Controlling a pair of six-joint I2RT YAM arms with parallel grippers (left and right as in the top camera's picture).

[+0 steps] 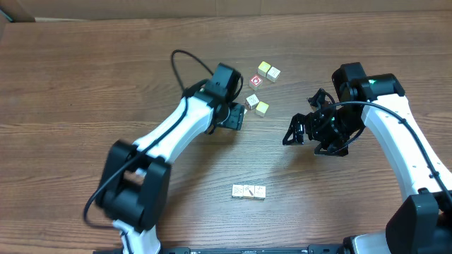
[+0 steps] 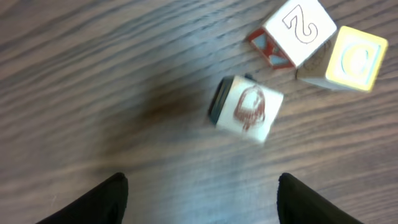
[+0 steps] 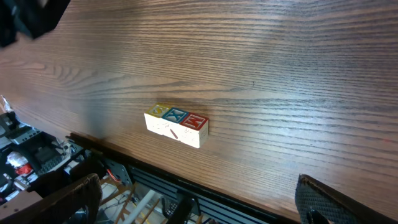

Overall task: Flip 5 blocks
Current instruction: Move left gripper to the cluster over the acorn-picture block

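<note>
**A:** Overhead first. How does the left gripper (image 1: 239,116) stand?

**B:** Jaws apart, nothing between them. Just beside it, toward the right arm, a pale cube (image 1: 251,101) touches a yellow-topped cube (image 1: 262,108). Farther from it lie a red-faced cube (image 1: 256,81) and a pair, one yellow-topped and one white-topped.

**A:** And the row of three blocks (image 1: 248,191)?

**B:** Well apart from the left gripper, toward the arms' bases. The right gripper (image 1: 295,129) is also apart from it.

**A:** Left wrist?

**B:** A picture block (image 2: 249,111), blurred, with a red-brown drawing on a pale face, lies ahead of the left gripper's fingers (image 2: 99,200), untouched. Beyond it a "2" cube (image 2: 300,28) touches a yellow-framed "C" cube (image 2: 356,56).

**A:** Right wrist?

**B:** The row's blocks touch side by side, with yellow, blue and red sides. The right gripper's fingers (image 3: 339,200) are spread wide, holding nothing. Where the row lies from the left gripper, I cannot tell here.
</note>
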